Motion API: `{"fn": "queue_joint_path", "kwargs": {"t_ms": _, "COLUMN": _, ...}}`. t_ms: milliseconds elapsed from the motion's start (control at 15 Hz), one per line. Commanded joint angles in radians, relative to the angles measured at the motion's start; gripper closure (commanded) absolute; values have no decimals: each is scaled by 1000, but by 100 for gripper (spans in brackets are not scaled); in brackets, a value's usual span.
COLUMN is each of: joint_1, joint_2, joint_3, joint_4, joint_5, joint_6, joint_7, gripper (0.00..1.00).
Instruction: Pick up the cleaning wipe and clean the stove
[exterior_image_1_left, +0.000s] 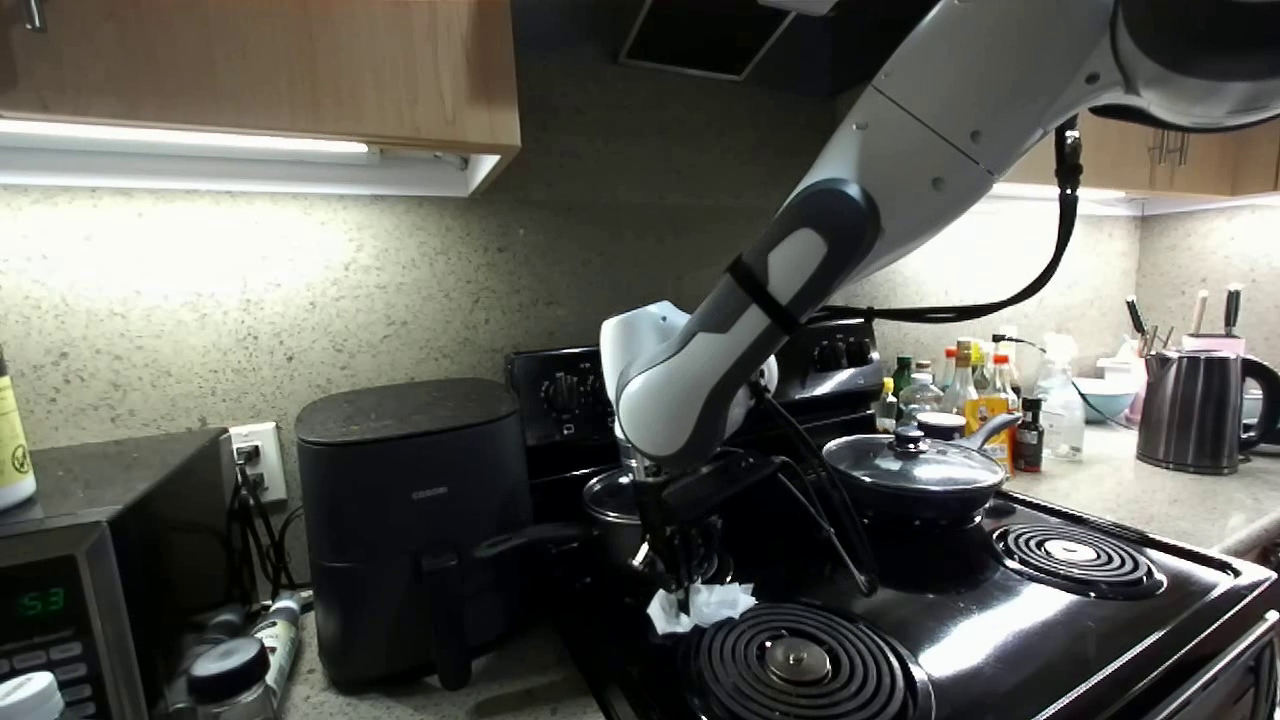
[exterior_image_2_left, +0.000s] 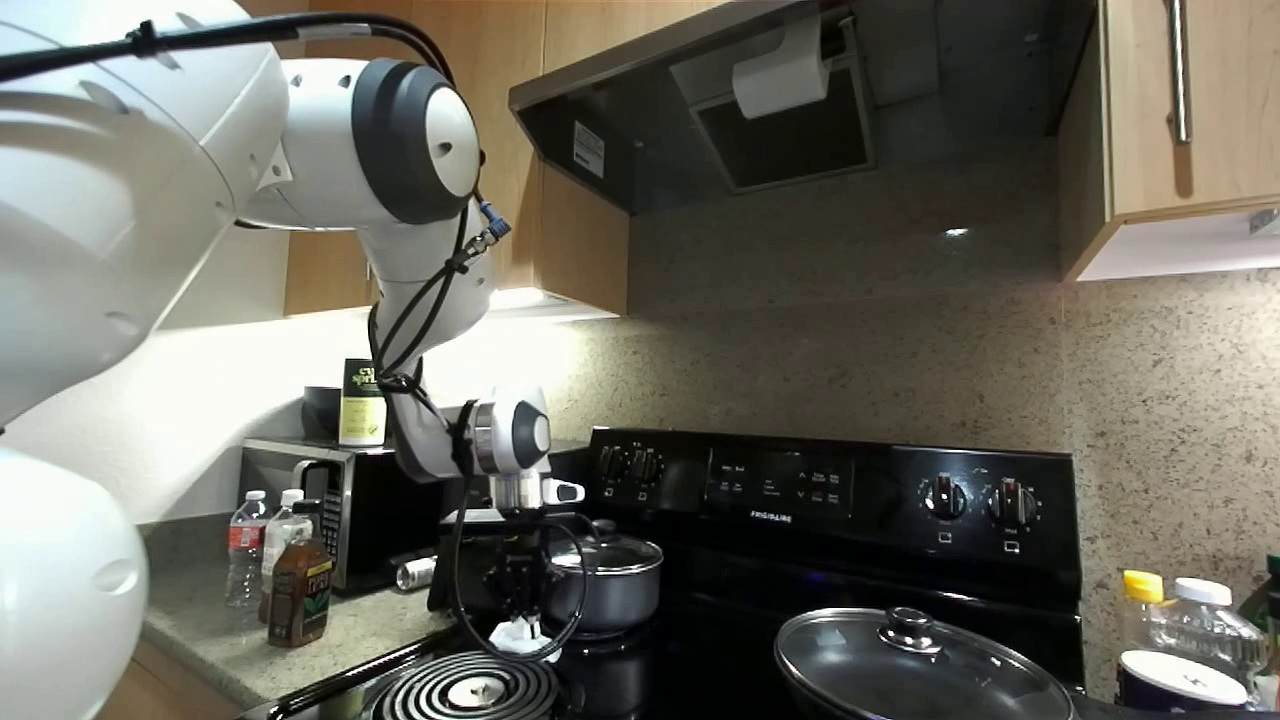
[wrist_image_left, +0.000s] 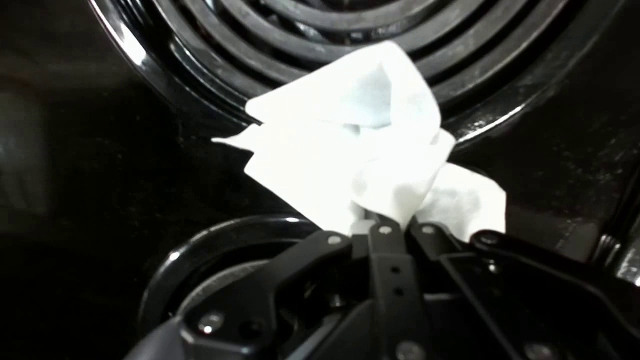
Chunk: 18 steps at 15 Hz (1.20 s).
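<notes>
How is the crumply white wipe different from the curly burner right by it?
The cleaning wipe is white, while the burner is mostly dark. The wipe is thin and messily folded; the burner is a neat round spiral. The wipe is pinched in the gripper, and the burner sits in the stove. Both are at the same side of the stove.

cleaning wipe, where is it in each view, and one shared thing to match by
In an exterior view: cleaning wipe low, slightly right of centre, up-left of the nearest coil burner.
In an exterior view: wipe low, left of centre, up-right of that burner.
In the wrist view: wipe near centre, overlapping the lower edge of the burner.
Shared landmark: that coil burner.
</notes>
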Motion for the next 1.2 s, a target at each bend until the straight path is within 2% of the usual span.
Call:
{"fn": "queue_joint_path", "kwargs": {"t_ms": 0, "joint_1": -63, "joint_2": -46, "joint_3": -17, "joint_4": -85, "joint_5": 79, "joint_6": -13, "joint_7": 51, "gripper": 100}}
{"fn": "queue_joint_path", "kwargs": {"t_ms": 333, "joint_1": -111, "joint_2": -53, "joint_3": -93, "joint_4": -168, "joint_5": 95, "joint_6": 102, "joint_7": 176, "gripper": 100}}
{"fn": "queue_joint_path", "kwargs": {"t_ms": 733, "joint_1": -151, "joint_2": -81, "joint_3": -139, "joint_4": -250, "joint_5": 160, "joint_6": 202, "joint_7": 308, "gripper": 100}}
{"fn": "queue_joint_path", "kwargs": {"t_ms": 867, "joint_1": -164, "joint_2": -110, "joint_3": -131, "joint_4": -281, "joint_5": 190, "joint_6": 172, "joint_7": 310, "gripper": 100}}
{"fn": "queue_joint_path", "kwargs": {"t_ms": 1133, "joint_1": -216, "joint_2": -221, "joint_3": -65, "joint_4": -362, "joint_5": 363, "joint_6": 42, "joint_7": 190, "gripper": 100}}
